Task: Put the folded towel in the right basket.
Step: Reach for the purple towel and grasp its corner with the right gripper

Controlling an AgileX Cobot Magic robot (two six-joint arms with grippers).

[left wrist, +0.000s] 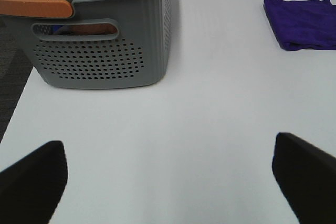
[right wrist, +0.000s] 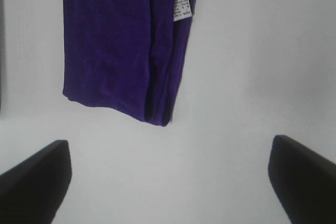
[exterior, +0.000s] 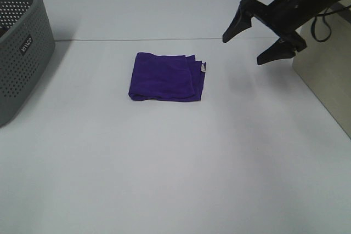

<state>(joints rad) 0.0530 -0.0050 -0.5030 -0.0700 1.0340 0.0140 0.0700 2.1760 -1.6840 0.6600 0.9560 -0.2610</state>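
The folded purple towel (exterior: 164, 76) lies flat on the white table (exterior: 164, 168), a little left of the middle. It has a small white label (right wrist: 181, 4) at one edge. My right gripper (exterior: 243, 51) hangs open and empty above the table, to the right of and behind the towel. In the right wrist view the towel (right wrist: 115, 40) lies ahead of the open right gripper (right wrist: 168, 182). My left gripper (left wrist: 168, 182) is open and empty over bare table; the towel (left wrist: 304, 22) shows far off at the frame's edge. No basket on the right is plainly in view.
A grey perforated basket (exterior: 22, 64) stands at the table's left edge; in the left wrist view it (left wrist: 100, 61) has an orange handle (left wrist: 34, 6). A beige flat-sided object (exterior: 329, 91) sits at the right edge, under the right arm's cable.
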